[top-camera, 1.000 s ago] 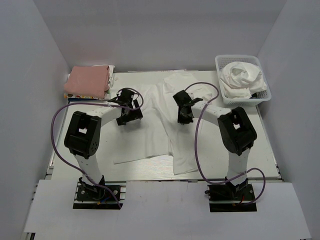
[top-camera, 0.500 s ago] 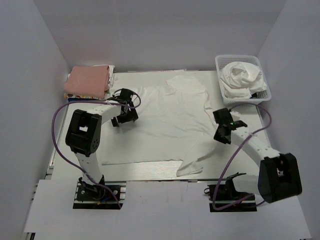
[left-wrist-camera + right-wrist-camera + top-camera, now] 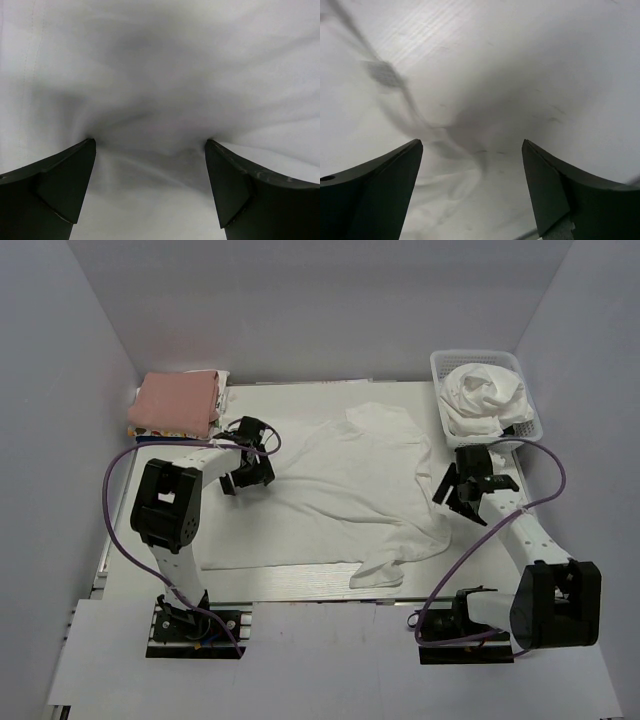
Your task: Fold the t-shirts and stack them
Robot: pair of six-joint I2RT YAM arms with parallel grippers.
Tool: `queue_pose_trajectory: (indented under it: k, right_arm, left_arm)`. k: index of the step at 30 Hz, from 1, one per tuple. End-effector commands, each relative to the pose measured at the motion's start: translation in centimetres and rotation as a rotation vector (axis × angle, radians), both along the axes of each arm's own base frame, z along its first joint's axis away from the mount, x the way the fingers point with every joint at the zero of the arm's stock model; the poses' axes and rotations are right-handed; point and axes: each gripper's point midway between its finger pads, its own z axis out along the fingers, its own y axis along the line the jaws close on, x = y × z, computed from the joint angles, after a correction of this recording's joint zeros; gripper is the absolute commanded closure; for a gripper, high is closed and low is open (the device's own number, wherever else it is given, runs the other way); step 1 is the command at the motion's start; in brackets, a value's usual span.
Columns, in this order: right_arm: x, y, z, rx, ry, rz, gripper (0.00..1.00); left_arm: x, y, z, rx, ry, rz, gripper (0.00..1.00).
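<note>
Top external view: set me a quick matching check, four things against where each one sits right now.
Things:
1. spread white t-shirt
2. white plastic lattice basket
3. folded pink cloth
4. right gripper

Places:
A. back left corner
B. open, beside the shirt's right edge
C. middle of the table
D. back right corner, holding crumpled white cloth

Pairs: 1-C; 2-D; 3-A; 4-B
</note>
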Motion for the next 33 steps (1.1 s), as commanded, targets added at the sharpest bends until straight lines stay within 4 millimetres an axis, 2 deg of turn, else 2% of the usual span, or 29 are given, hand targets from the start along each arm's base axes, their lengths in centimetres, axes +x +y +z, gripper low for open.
queue_pose_trajectory:
  k: [1,2,3,4,5,6,7,8,9,10,11,12,13,14,15,16,18,20,23,24,25,27,29,30,32,33]
  right_arm:
    - [5.1,4.5,4.1,0.124,-0.199,0.287,0.1]
    - [6.0,6.5,5.2,0.185,-0.251,0.361,0.1]
    - [6.7,7.1,6.4,0.191,-0.279,0.386,0.1]
    - [6.7,8.7,6.0,0.204,-0.251,0.44,0.1]
    - [7.4,9.2,6.8,0.186,-0.265,0.459,0.1]
    - [8.0,9.6,6.7,0.162,-0.253,0.482,0.1]
    - [8.3,11.6,6.2,0.153,-0.233,0.541,0.1]
    - [8.7,11.7,5.9,0.128,-0.223,0.538,0.1]
    - [9.0,11.7,4.4,0.103,-0.171,0.533,0.1]
    - [9.8,13.1,4.1,0.095,-0.158,0.561,0.1]
    - [10.2,13.4,3.8,0.084,-0.146,0.576,0.1]
    - [10.6,14.3,2.8,0.094,-0.125,0.597,0.1]
    - [11.4,15.3,2.6,0.098,-0.131,0.614,0.1]
    - [12.4,16.2,2.7,0.119,-0.169,0.627,0.1]
    - [12.6,16.9,2.0,0.143,-0.157,0.638,0.1]
    - [13.0,17.3,1.2,0.151,-0.145,0.631,0.1]
    - [13.9,17.7,0.3,0.156,-0.134,0.618,0.1]
    - [14.9,16.7,-0.8,0.109,-0.112,0.571,0.1]
    - [15.5,13.9,-2.0,0.007,-0.077,0.482,0.1]
    - [15.6,13.1,-2.3,-0.022,-0.063,0.474,0.1]
    - [15.8,11.5,-2.7,-0.066,-0.05,0.445,0.1]
    - [15.5,8.0,-3.7,-0.119,-0.006,0.381,0.1]
    - [14.8,6.7,-4.1,-0.1,0.023,0.343,0.1]
    - [14.3,4.8,-4.4,-0.096,0.044,0.291,0.1]
    - [13.9,3.3,-2.7,-0.126,0.007,0.232,0.1]
    - [13.2,2.4,-2.9,-0.135,0.012,0.212,0.1]
  left_arm:
    - [0.1,0.2,2.4,0.013,-0.012,-0.032,0.0]
    - [0.9,-0.6,3.6,-0.007,-0.047,-0.044,0.0]
    - [1.2,-0.9,4.3,-0.018,-0.063,-0.057,0.0]
    - [2.2,-1.2,5.7,-0.035,-0.118,-0.057,0.0]
    - [2.4,-1.5,5.8,-0.051,-0.128,-0.062,0.0]
    - [3.2,-2.0,6.8,-0.072,-0.163,-0.067,0.0]
    - [4.0,-2.5,7.8,-0.091,-0.196,-0.072,0.0]
    - [4.8,-3.2,7.9,-0.121,-0.216,-0.085,0.0]
    - [5.4,-3.7,8.0,-0.137,-0.226,-0.105,0.0]
    - [6.2,-4.4,8.6,-0.158,-0.239,-0.115,0.0]
    - [7.0,-5.0,8.6,-0.18,-0.254,-0.139,0.0]
    - [7.2,-5.3,7.3,-0.182,-0.225,-0.143,0.0]
    - [7.8,-5.9,7.3,-0.198,-0.228,-0.151,0.0]
    - [7.9,-5.4,6.7,-0.199,-0.205,-0.141,0.0]
    - [8.1,-5.7,6.3,-0.212,-0.195,-0.148,0.0]
    - [7.9,-5.3,4.9,-0.207,-0.158,-0.128,0.0]
    - [7.3,-4.7,3.3,-0.183,-0.129,-0.117,0.0]
    - [6.4,-4.0,2.0,-0.154,-0.106,-0.105,0.0]
    - [5.6,-3.2,0.5,-0.123,-0.08,-0.082,0.0]
    - [4.9,-2.3,-0.1,-0.099,-0.044,-0.044,0.0]
    - [4.8,-1.2,-0.2,-0.05,-0.043,-0.012,0.0]
    - [3.6,-0.2,-1.5,-0.001,-0.003,0.002,0.0]
    - [3.2,0.6,-1.2,0.01,-0.008,0.016,0.0]
    - [2.9,0.9,-1.4,0.022,-0.005,0.029,0.0]
    - [3.0,1.5,-1.0,0.035,-0.01,0.043,0.0]
    - [2.9,1.7,-0.7,0.044,-0.012,0.047,0.0]
